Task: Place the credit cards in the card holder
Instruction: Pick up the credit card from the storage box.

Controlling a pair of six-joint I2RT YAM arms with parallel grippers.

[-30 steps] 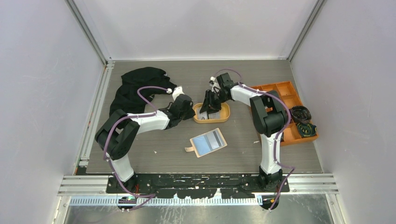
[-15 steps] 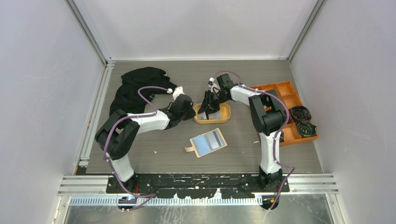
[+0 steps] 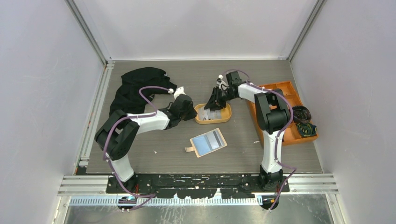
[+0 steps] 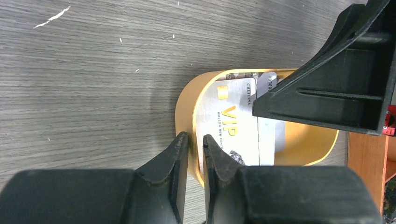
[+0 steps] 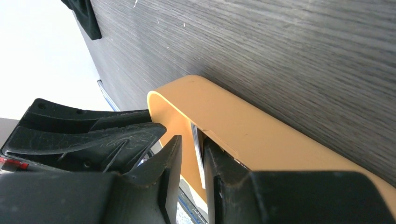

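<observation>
Clamping the tray (image 4: 185,105) rim steady, your left end effector (image 4: 194,140) lets the right end effector (image 5: 190,142) bracket a card (image 5: 197,149), grip unclear.

Built of white links (image 3: 152,121) and chunky black joints (image 3: 268,116). Strung with looping purple cables (image 3: 152,87). Tipped with matte black, scuffed, wedge-shaped fingers (image 4: 175,158), ridged along the sides.

A robotics lab cell: white wall panels (image 3: 196,28), aluminium frame rails (image 3: 91,33), grey table (image 3: 159,149).
</observation>
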